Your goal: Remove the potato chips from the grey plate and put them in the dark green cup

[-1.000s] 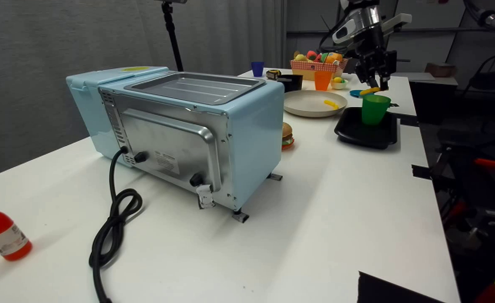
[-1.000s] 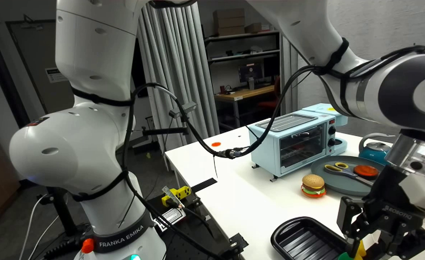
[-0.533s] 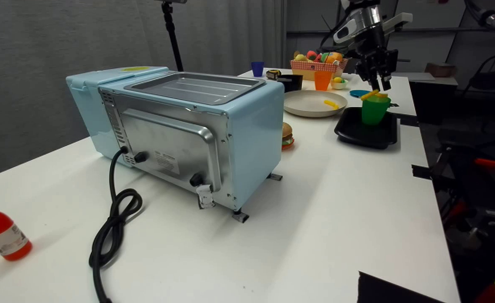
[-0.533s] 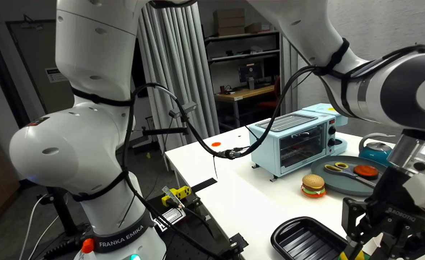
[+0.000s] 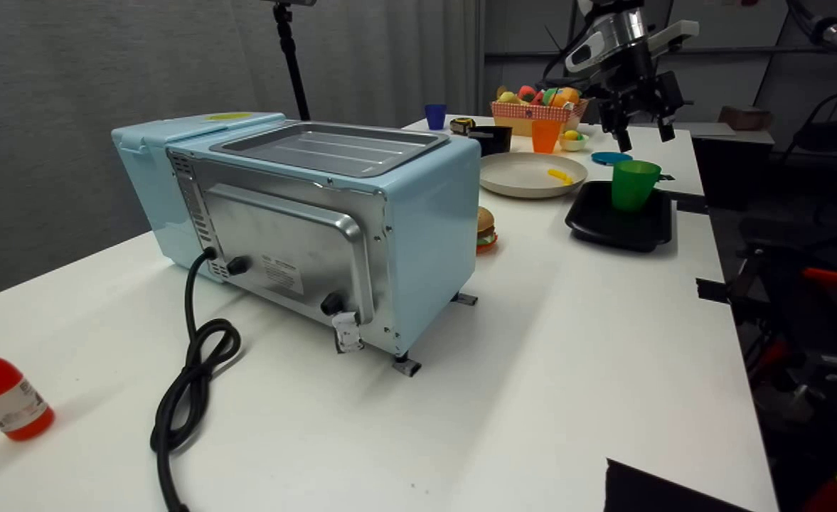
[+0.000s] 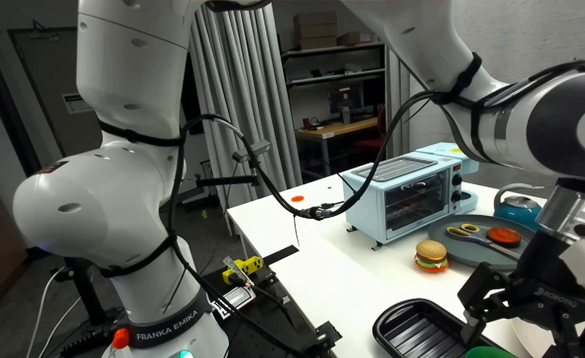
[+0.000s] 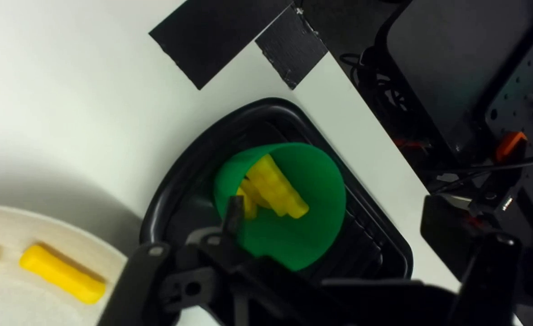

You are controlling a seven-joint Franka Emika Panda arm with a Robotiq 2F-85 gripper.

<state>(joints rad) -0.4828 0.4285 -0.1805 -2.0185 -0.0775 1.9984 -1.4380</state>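
Clock directions here are from my spot behind the toaster oven (image 5: pixel 304 235), except where I say wrist view. Looks to me like the drop-off step: the Robotiq gripper (image 5: pixel 646 140) hangs at 12 o'clock over the green cup (image 5: pixel 633 188), jaws spread wide with nothing between them. In the wrist view several yellow potato chips (image 7: pixel 273 188) (more like toy fries tbh) lie inside the cup, bunched toward its 10 o'clock side. Job's not finished though: at least two more chips (image 7: pixel 62 274) sit on the grey plate (image 5: pixel 518 183), which is at 9 o'clock from the cup, and they're near the plate's own 3 o'clock edge

Next move imo: lift clear of the cup, swing to 9, go low and pinch one chip across its narrow side. They lie flat, so bumping the plate is the risk. The cup stands in a black tray (image 5: pixel 617 238), and clipping its rim could tip the lot. Beyond the plate there's an orange cup (image 5: pixel 545 139) at 12, a small bowl (image 5: pixel 573 146) at 1 and a black container (image 5: pixel 489 146) around 10, so don't overshoot. The toy burger (image 6: pixel 431 257) is at 7, probably out of the way
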